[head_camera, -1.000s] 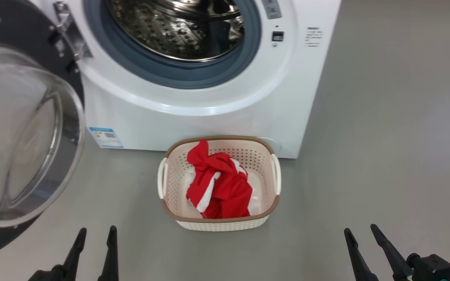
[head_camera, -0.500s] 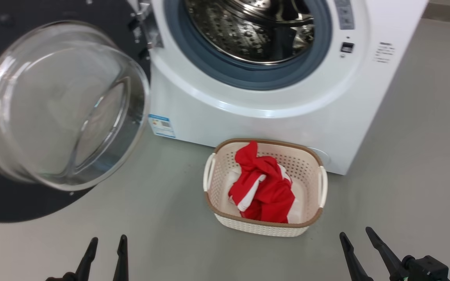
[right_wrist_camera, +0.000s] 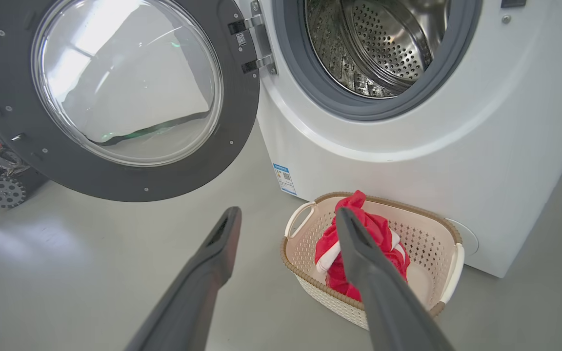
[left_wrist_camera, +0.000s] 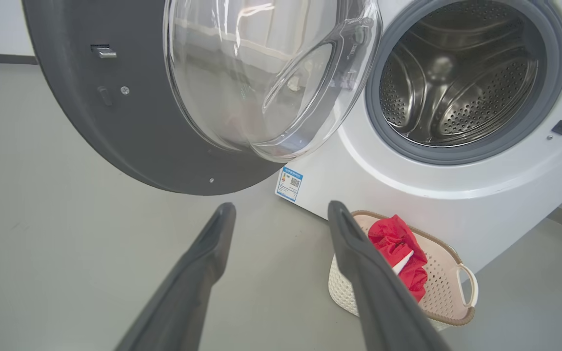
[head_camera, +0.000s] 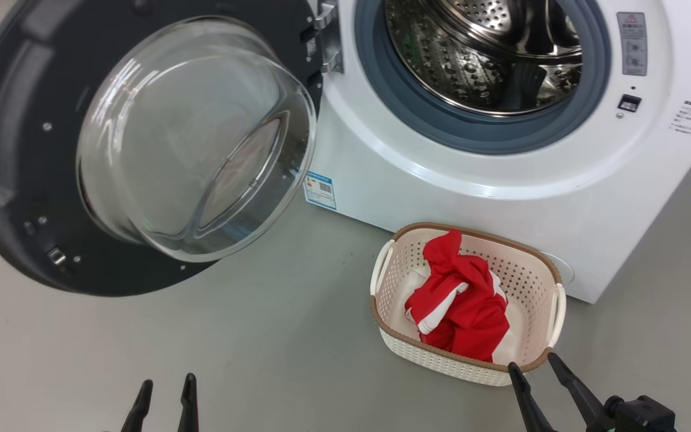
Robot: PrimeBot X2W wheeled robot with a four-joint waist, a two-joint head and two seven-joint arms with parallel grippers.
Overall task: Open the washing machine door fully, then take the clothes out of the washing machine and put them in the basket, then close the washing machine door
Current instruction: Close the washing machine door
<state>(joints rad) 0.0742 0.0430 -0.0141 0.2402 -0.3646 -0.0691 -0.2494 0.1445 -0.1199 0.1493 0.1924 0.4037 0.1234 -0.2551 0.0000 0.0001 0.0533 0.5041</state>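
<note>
The washing machine door [head_camera: 18,180] hangs swung wide open to the left of the washing machine [head_camera: 441,198], its dark rim facing the room and its bulging clear glass window [head_camera: 195,138] jutting out from the middle. It hangs on a metal hinge [head_camera: 327,36] at the left edge of the white front. Inside the grey rubber gasket [head_camera: 381,96], the perforated steel drum [head_camera: 477,66] shows bare metal, with no fabric visible in the part that can be seen. A small blue label [head_camera: 320,189] sits low on the machine's front, near its left corner. The basket [head_camera: 396,273] stands on the grey floor [head_camera: 231,342] just in front of the machine, towards its right side, and the red clothes [head_camera: 462,306] with white trim lie bunched inside it, a peak of fabric rising about level with the brown rim. The left end effector [head_camera: 168,381] shows at the bottom of the head view, well apart from the basket and below the open door, its 2 dark fingers spread wide with nothing between them. The right end effector [head_camera: 530,360] is spread wide and empty too, its fingertips showing just beside the basket's near right corner in the head view; whether they touch the rim cannot be told. In the right wrist view, 1 finger [right_wrist_camera: 359,243] crosses in front of the clothes.
</note>
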